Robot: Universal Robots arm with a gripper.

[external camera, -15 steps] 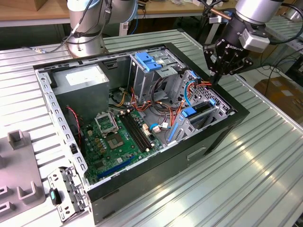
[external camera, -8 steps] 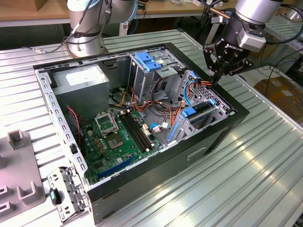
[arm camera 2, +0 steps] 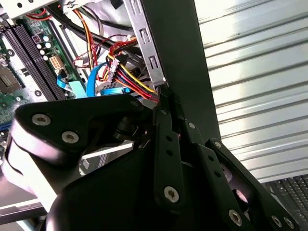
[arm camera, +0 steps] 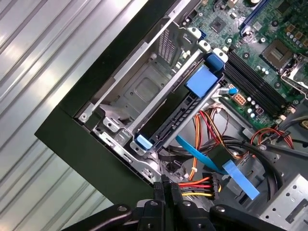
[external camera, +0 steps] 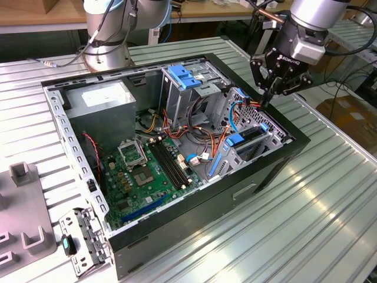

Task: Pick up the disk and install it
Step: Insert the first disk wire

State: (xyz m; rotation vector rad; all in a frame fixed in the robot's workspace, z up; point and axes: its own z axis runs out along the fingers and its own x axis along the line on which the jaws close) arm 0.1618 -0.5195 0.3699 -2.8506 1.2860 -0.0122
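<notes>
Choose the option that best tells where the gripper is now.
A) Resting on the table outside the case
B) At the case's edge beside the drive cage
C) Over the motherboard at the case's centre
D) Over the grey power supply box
B: in the exterior view the gripper hangs at the computer case edge, beside the drive cage, away from the motherboard.

I'm working in a lab or robotics workshop. My base [external camera: 106,35] is bolted onto a ribbed metal table [external camera: 306,194], with an open computer case [external camera: 177,153] on it, circuit board [external camera: 147,171] and loose coloured wires [arm camera: 202,185] exposed. Grey plastic holders [external camera: 23,218] sit at the exterior view's left edge (look like part fixtures). Behind me there are wooden benches [external camera: 35,15] with cables hanging off, and cardboard boxes [external camera: 350,115] on the floor at the exterior view's right.
</notes>
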